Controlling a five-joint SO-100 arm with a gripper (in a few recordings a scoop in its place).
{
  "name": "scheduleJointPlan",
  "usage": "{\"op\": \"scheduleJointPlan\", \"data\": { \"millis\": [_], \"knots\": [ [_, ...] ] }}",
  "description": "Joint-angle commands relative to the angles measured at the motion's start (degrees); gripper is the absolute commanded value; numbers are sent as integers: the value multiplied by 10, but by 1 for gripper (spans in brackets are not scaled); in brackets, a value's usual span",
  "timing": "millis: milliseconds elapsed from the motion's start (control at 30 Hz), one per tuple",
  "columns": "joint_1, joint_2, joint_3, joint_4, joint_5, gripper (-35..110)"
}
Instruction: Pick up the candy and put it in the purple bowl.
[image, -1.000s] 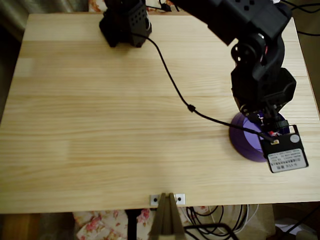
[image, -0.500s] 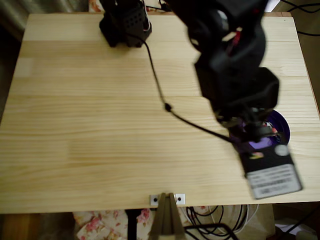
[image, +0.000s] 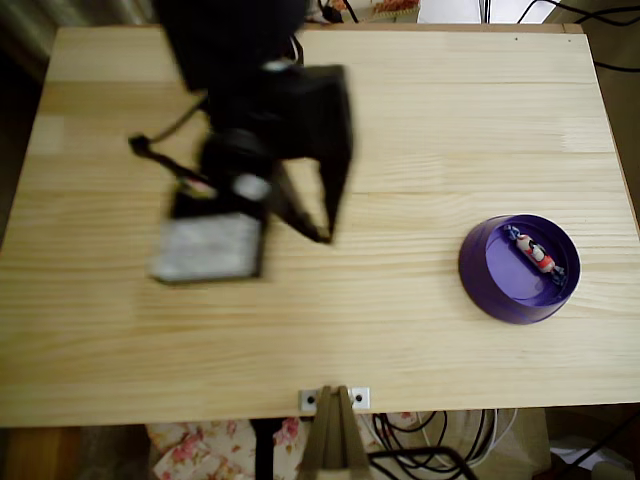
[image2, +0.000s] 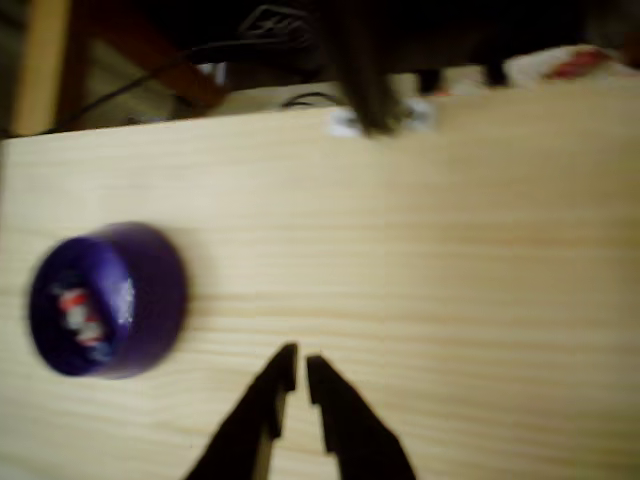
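Candy (image: 529, 250): lies inside the bowl on its flat bottom, toward the bowl's right half in the overhead view. Its long axis runs on a diagonal, from upper left to lower right, with one twisted end pointing at the upper-left wall and the other at the lower-right wall. In the wrist view it is a blurred red and white smear (image2: 80, 312), so its direction cannot be read there.

Bowl (image: 480, 270): purple, upright, on the right side of the counter in the overhead view, near the right edge. In the wrist view it sits at the left (image2: 150, 290), well apart from the claw.

Claw (image2: 300, 373): in the wrist view the two dark fingers stand close together, with only a thin slit between the tips, and nothing is held between them (the wood shows through the gap). It hangs over bare wood.

Arm (image: 255, 150): a dark, motion-blurred mass over the upper-left part of the counter in the overhead view, well apart from the bowl.

Counter (image: 400, 130): pale wood with lengthwise grain.

Bracket (image: 335, 398): a small metal piece at the near edge of the counter, in the overhead view.
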Motion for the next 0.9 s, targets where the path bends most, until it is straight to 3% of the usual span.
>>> {"op": "scheduleJointPlan", "data": {
  "millis": [0, 233, 667, 867],
  "knots": [
    [47, 149, 88, -24, -25, 0],
    [115, 330, 252, -11, -165, 0],
    [163, 504, 449, 8, -293, 0],
    [171, 541, 494, 12, -297, 0]
  ]
}}
